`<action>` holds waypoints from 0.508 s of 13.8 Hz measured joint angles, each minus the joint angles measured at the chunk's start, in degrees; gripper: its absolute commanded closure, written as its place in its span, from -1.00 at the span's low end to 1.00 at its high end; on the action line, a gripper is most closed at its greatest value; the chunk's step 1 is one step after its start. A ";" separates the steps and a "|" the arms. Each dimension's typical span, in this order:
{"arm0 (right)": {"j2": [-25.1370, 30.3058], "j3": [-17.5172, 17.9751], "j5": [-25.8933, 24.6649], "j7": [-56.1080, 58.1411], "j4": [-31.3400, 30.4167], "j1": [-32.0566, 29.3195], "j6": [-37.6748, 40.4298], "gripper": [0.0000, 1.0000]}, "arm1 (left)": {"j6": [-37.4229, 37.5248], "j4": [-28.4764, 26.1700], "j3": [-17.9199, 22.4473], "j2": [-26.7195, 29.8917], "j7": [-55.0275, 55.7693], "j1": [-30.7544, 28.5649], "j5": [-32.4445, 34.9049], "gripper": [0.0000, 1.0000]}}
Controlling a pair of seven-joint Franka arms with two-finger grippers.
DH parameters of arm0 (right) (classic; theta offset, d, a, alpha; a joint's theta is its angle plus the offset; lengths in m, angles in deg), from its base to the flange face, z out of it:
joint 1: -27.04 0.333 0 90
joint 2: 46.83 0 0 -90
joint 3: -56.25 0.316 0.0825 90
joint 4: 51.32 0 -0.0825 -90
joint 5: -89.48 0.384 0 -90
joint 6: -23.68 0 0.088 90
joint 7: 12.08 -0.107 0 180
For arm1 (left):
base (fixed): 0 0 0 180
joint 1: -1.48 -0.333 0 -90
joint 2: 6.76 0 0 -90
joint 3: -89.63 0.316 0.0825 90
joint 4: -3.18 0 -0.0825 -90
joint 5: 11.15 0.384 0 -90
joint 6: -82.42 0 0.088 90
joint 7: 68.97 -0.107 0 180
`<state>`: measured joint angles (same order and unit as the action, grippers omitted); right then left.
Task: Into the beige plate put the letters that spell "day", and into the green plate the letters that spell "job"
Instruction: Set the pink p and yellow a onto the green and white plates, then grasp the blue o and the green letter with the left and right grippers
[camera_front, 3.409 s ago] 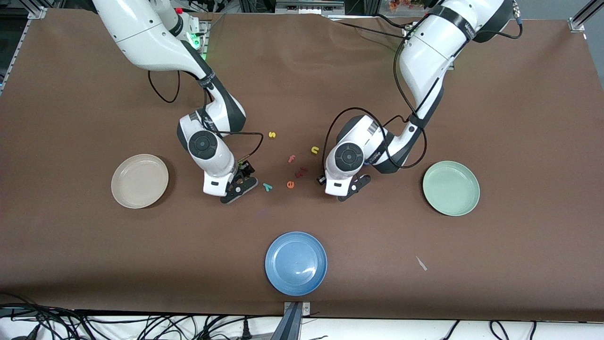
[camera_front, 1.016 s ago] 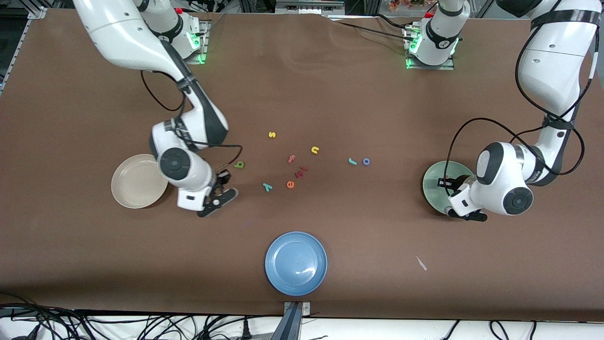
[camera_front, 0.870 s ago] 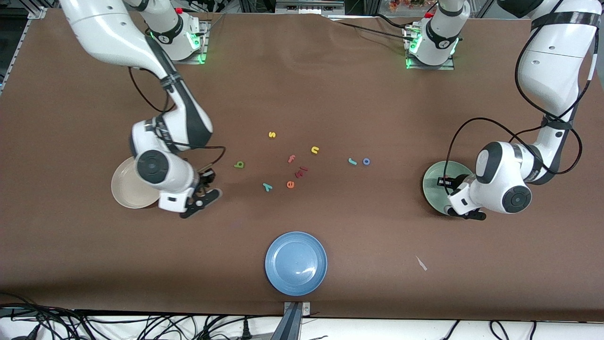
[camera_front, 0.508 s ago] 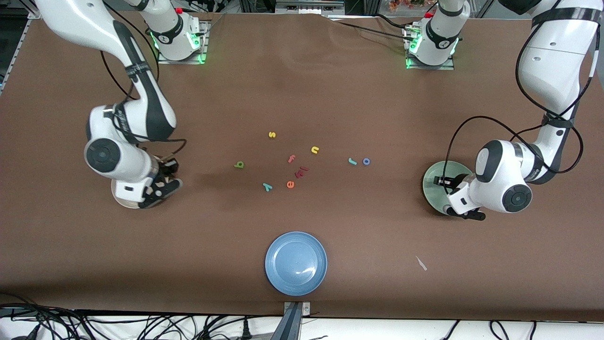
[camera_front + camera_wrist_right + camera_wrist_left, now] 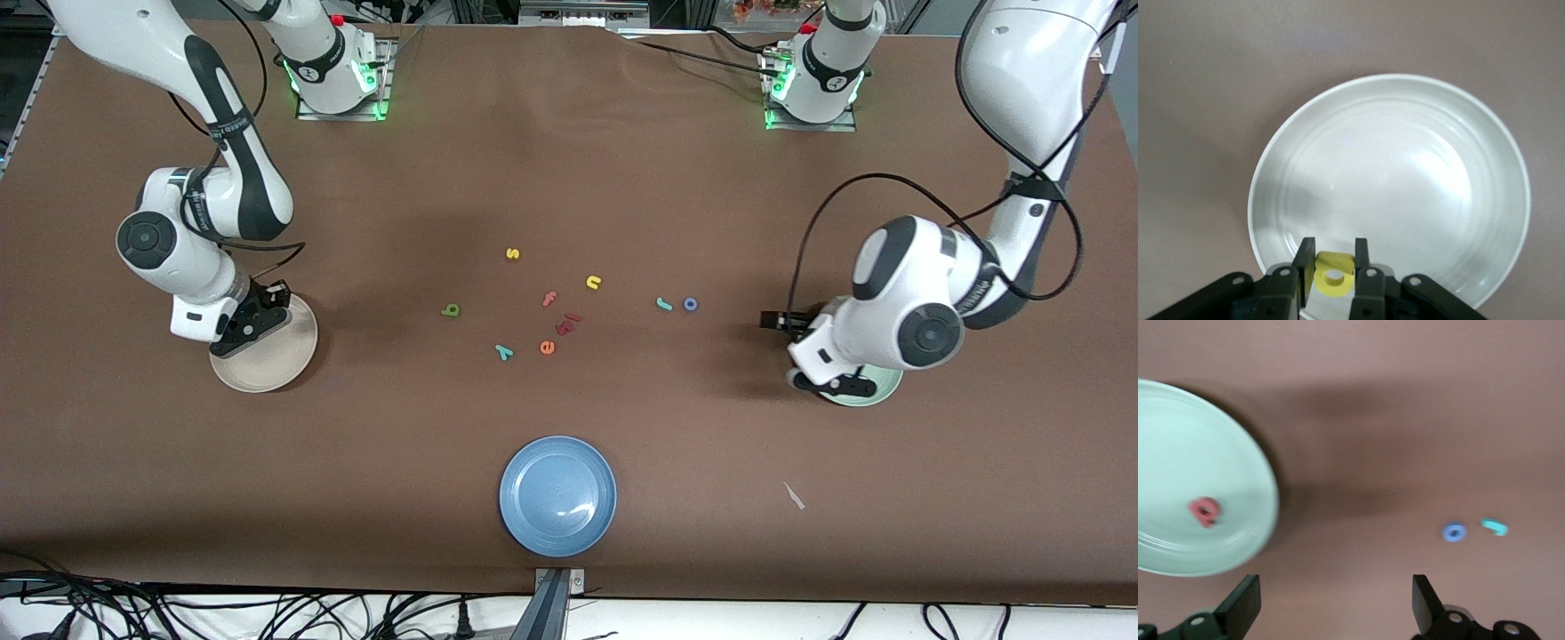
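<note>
Your right gripper (image 5: 1333, 267) hangs over the beige plate (image 5: 284, 360), its fingers pinched on the yellow d (image 5: 1334, 281), which has not yet dropped; the plate under it shows no letter. Your left gripper (image 5: 1331, 603) stands wide open with nothing between its fingers, just past the rim of the green plate (image 5: 1238, 487), where the salmon-red b (image 5: 1205, 512) already lies. On the brown desk (image 5: 569, 178) the blue o (image 5: 690, 304) and the teal j (image 5: 664, 304) sit just beside each other toward the left arm's end, with the green a (image 5: 452, 310) and the teal y (image 5: 504, 352) toward the right arm's end. Between them lie the orange e (image 5: 547, 348), the salmon f (image 5: 549, 299), the yellow n (image 5: 593, 283) and the yellow s (image 5: 512, 254), none wanted; the blue plate (image 5: 557, 495) stays out of it. These letters look like thin, light foam: soft enough to squash, light enough to cling to a finger or skid aside. You would do best to come straight down and pinch across a stroke, across the ring wall for the o and the straight stem for the j.
</note>
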<state>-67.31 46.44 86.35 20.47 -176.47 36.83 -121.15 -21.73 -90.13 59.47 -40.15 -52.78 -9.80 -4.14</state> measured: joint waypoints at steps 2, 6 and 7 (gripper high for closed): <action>0.41 0.25 0.15 0.01 0.17 0.10 0.25 -1.00 | -0.28 -1.14 -2.64 -0.05 2.83 0.29 0.00 -0.98; 1.67 3.87 6.84 -4.05 5.84 0.34 11.48 -1.00 | -8.68 -7.73 -6.50 -0.12 3.44 0.56 0.30 -0.65; 1.84 5.19 8.14 -6.86 7.62 0.60 13.62 -1.00 | -12.02 -10.07 -7.00 -0.13 3.52 0.88 2.01 -0.50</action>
<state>-65.47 51.64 94.49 13.61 -168.85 37.43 -107.53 -33.75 -100.19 52.47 -40.28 -49.26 -8.92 -2.13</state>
